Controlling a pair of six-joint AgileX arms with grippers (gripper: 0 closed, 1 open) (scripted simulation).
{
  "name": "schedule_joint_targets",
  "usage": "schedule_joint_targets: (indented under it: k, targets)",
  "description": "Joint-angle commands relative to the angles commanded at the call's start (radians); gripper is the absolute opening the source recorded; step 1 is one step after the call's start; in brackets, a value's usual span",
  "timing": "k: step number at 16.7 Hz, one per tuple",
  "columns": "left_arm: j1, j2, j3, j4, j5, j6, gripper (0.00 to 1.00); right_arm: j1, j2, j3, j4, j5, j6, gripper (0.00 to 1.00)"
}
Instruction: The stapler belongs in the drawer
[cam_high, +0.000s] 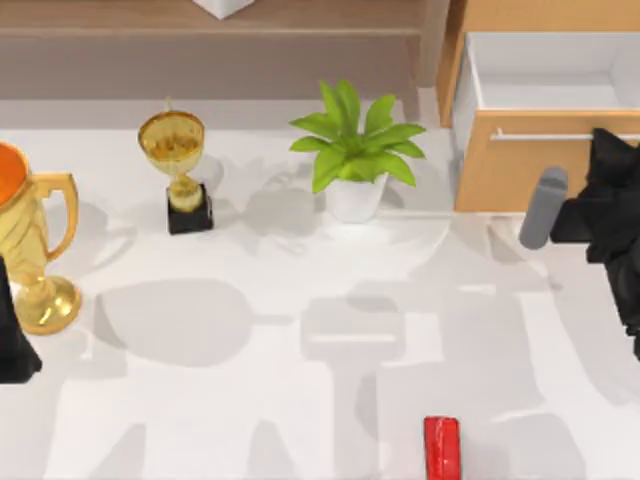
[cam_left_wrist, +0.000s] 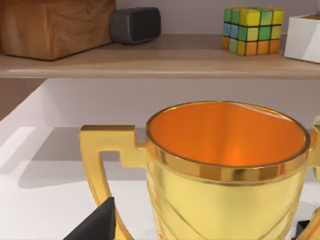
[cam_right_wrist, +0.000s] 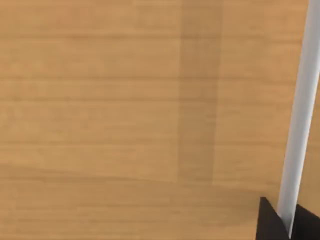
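The red stapler (cam_high: 441, 447) lies on the white table at the front edge, right of the middle, far from both arms. The drawer (cam_high: 520, 172) at the back right stands pulled out, showing its white interior (cam_high: 545, 70). My right gripper (cam_high: 608, 148) is at the drawer's silver bar handle (cam_right_wrist: 300, 110). In the right wrist view its black fingertips (cam_right_wrist: 272, 222) sit tight on either side of the bar, against the tan drawer front (cam_right_wrist: 125, 110). My left gripper (cam_high: 12, 340) is parked at the left edge, open, with its fingertips (cam_left_wrist: 95, 225) wide apart.
A large gold trophy (cam_high: 30, 240) stands right in front of the left gripper. A small gold trophy (cam_high: 178, 160) and a potted plant (cam_high: 355, 150) stand at the back middle. The brown shelf (cam_left_wrist: 150, 60) carries a wooden box (cam_left_wrist: 55, 25), a grey speaker (cam_left_wrist: 135, 24) and a colour cube (cam_left_wrist: 252, 30).
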Motion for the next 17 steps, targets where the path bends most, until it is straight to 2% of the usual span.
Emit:
schedule_joint_targets:
  k: [6, 13, 17]
  targets:
    - [0.000, 0.000, 0.000, 0.000, 0.000, 0.000, 1.00, 0.007, -0.003, -0.012, 0.012, 0.000, -0.001, 0.00]
    - [0.000, 0.000, 0.000, 0.000, 0.000, 0.000, 1.00, 0.067, -0.058, -0.221, 0.158, 0.065, 0.000, 0.00]
    - [0.000, 0.000, 0.000, 0.000, 0.000, 0.000, 1.00, 0.074, -0.065, -0.243, 0.176, 0.073, 0.001, 0.00]
